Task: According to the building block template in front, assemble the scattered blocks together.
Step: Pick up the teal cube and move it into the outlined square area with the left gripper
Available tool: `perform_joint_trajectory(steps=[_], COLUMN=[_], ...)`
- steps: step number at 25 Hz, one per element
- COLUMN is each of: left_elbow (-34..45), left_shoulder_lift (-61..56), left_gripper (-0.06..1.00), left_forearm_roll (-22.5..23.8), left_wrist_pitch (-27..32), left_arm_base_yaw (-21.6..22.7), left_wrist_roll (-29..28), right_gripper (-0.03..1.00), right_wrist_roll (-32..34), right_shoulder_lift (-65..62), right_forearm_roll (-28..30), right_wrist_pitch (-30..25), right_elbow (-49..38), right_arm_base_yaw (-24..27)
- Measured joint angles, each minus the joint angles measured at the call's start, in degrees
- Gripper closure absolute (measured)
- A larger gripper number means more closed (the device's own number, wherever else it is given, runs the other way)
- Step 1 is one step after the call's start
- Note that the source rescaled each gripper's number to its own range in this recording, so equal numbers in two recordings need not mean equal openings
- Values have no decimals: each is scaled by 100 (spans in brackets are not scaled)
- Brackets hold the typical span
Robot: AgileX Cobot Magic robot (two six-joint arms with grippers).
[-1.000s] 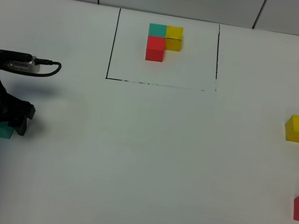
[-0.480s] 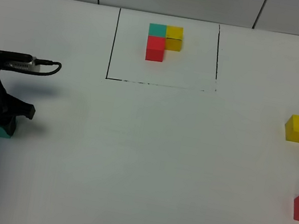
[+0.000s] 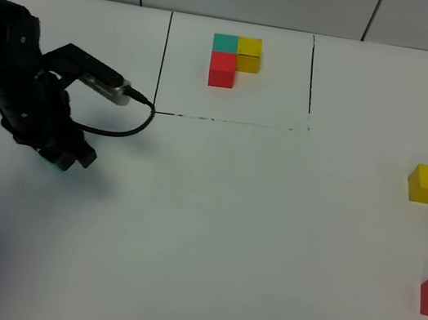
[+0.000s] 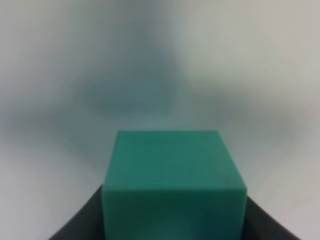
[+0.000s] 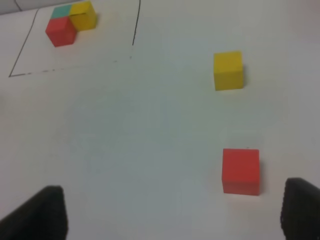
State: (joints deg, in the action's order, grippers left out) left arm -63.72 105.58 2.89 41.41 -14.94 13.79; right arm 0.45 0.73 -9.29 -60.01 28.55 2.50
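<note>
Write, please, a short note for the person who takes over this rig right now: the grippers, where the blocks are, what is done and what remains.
The left gripper has its jaws shut on the teal block, which seems lifted off the table, left of the template.
The right gripper has its jaws open and empty, near the red block.
The yellow block and the red block lie apart on the right side, untouched.
In the template, teal and yellow sit side by side, with red in front of teal.
Done: teal block picked up.
To do: set it down, then join yellow and red to it in that L shape.
</note>
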Motion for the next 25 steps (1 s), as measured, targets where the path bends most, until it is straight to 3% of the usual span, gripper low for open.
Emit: perform_joint_trajectory(steps=[3, 13, 25], left_elbow=[-474, -2576, -4663], left_shoulder_lift=[94, 1434, 2838], left_gripper=[94, 94, 94], left_forearm_roll=[168, 200, 195], left_wrist_pitch=[176, 1687, 2482], left_arm_base_yaw=[-362, -1326, -1993], left_wrist_roll=[228, 1687, 2824], right_gripper=[20, 20, 20], right_wrist_roll=[0, 0, 0], right_shoulder_lift=[0, 0, 0], right_forearm_roll=[0, 0, 0], right_wrist_pitch=[0, 4, 6], right_elbow=[0, 0, 0], right_arm_base_yaw=[0, 0, 0])
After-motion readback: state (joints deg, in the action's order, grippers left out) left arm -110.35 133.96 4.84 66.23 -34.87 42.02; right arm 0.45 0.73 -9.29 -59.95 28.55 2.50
